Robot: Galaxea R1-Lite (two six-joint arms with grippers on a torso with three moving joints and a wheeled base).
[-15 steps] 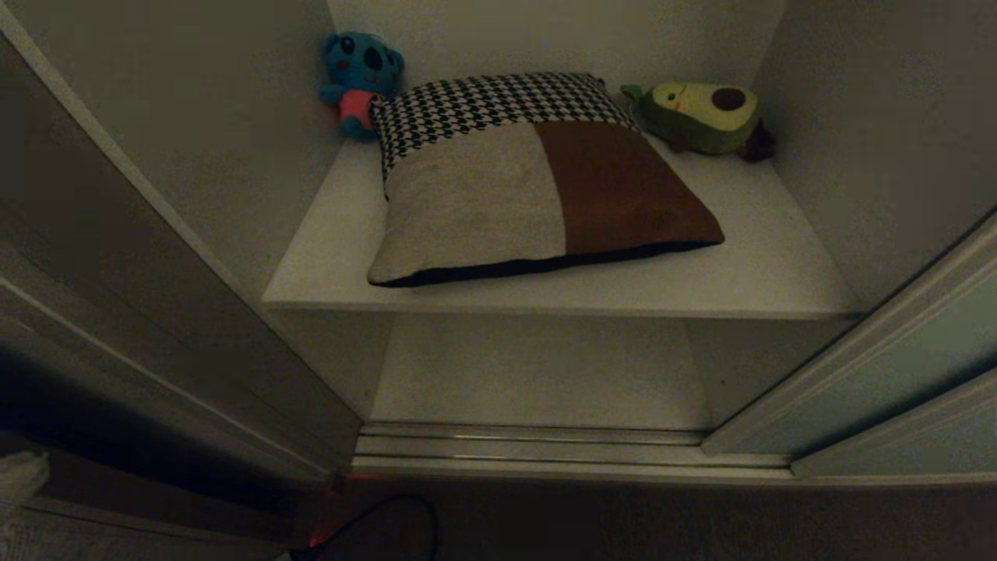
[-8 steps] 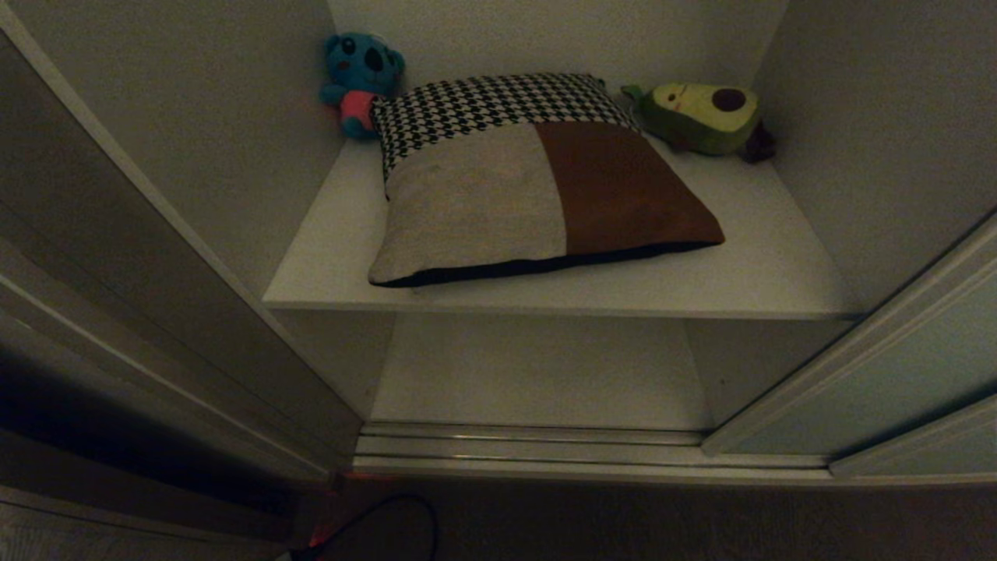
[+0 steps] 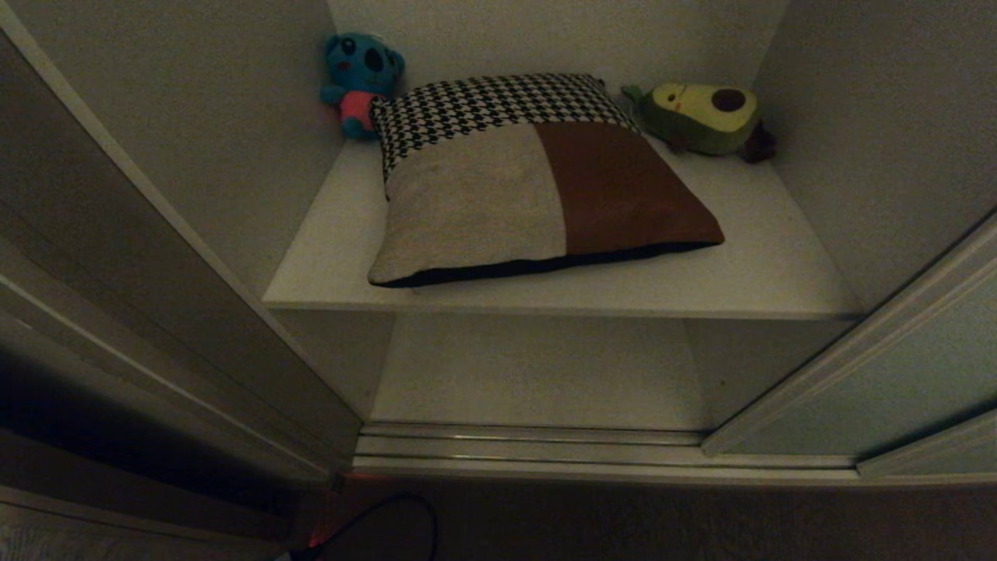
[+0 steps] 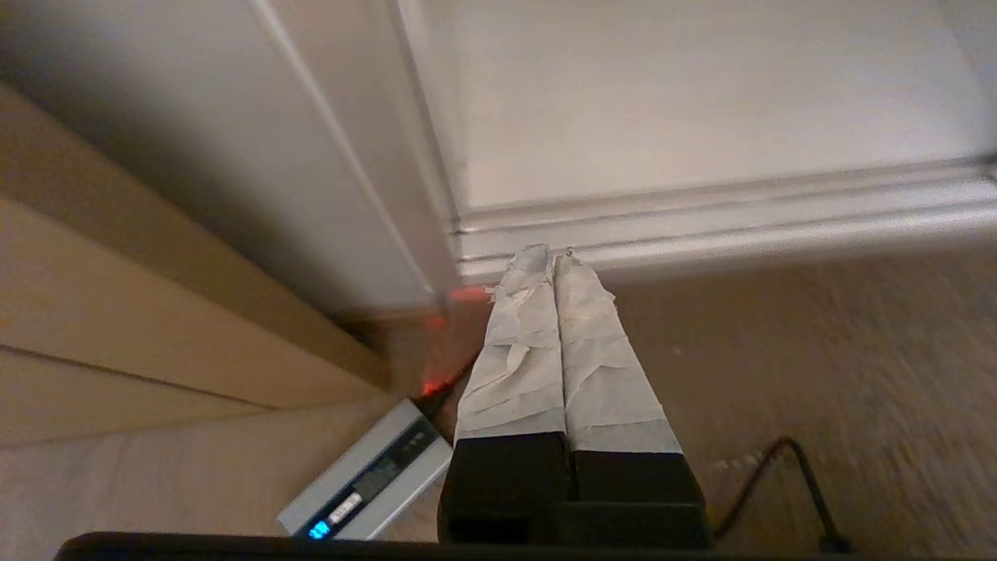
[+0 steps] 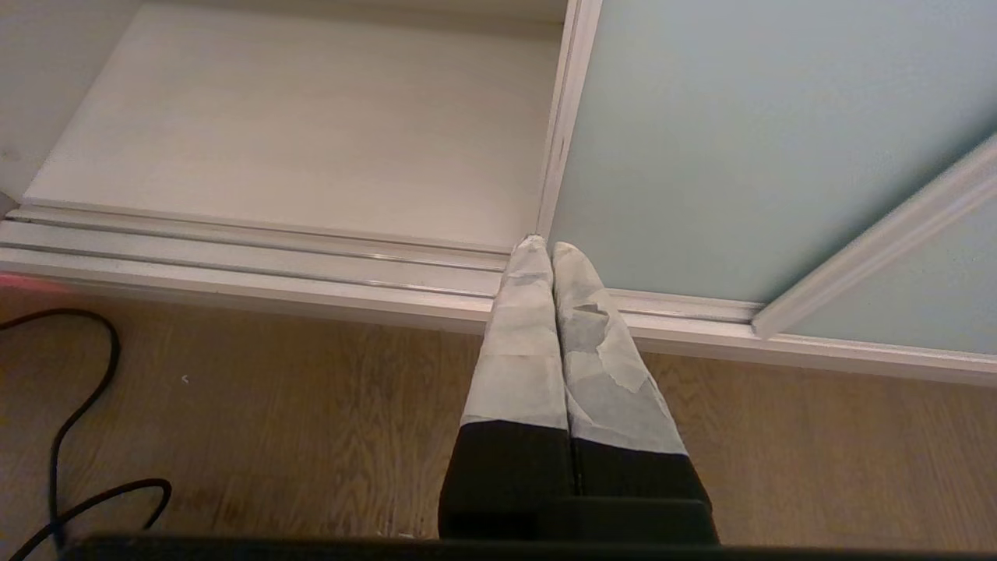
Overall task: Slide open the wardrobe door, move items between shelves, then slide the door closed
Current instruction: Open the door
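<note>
Wardrobe open, cushion [image 3: 537, 175] centre frame on shelf [image 3: 748, 273]; our left end effector [image 4: 551, 251] and right end effector [image 5: 543, 243] are both pinched together, so we risk shoving the cushion instead of gripping it.

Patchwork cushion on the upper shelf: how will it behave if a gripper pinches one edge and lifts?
The cushion looks soft and puffy, so it would likely sag from a one-edge pinch. It is probably light for its bulk. It fills much of the shelf, so dragging it might nudge the blue plush or avocado plush.
</note>
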